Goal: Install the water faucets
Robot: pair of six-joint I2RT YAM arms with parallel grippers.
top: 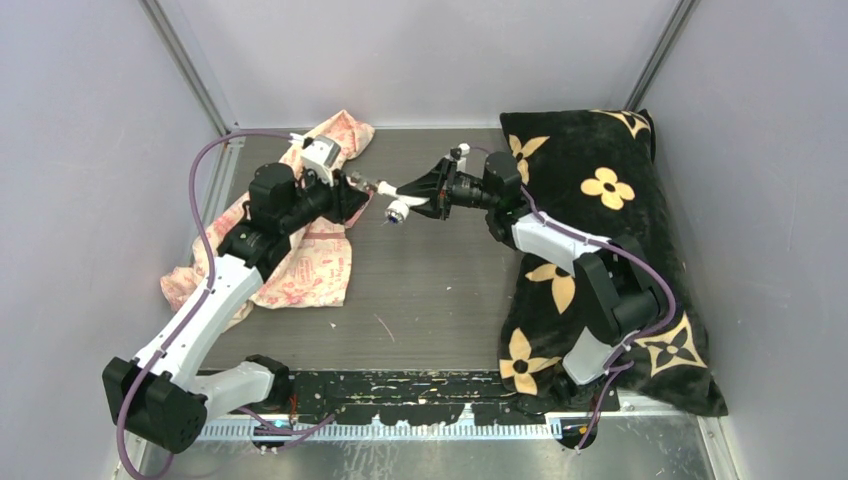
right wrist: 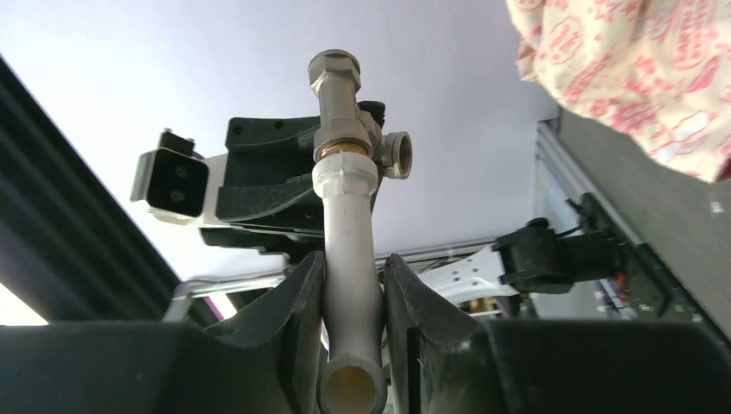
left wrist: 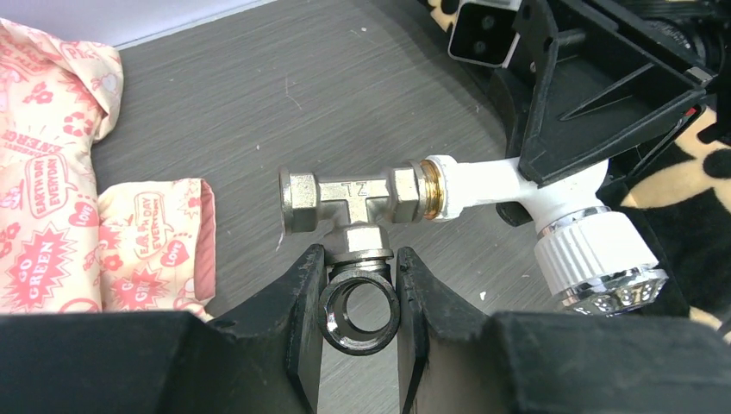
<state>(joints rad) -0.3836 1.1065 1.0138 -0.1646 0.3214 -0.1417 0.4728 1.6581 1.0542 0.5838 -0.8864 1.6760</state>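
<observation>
The white plastic tap (left wrist: 517, 185) with a ribbed round knob (left wrist: 595, 259) is joined by its brass tip (left wrist: 434, 190) to a silver metal T-fitting (left wrist: 349, 198). My left gripper (left wrist: 358, 289) is shut on the fitting's lower dark ring end (left wrist: 359, 306). My right gripper (right wrist: 352, 285) is shut on the tap's white stem (right wrist: 349, 250), with the fitting (right wrist: 345, 108) at its far end. In the top view both grippers meet above the table middle: left gripper (top: 352, 190), right gripper (top: 418, 193), tap (top: 398, 208) between them.
A pink printed cloth bag (top: 300, 250) lies under the left arm, and it shows in the left wrist view (left wrist: 78, 190). A black cushion with gold flowers (top: 600, 200) lies at the right under the right arm. The dark table (top: 420, 290) lies between them.
</observation>
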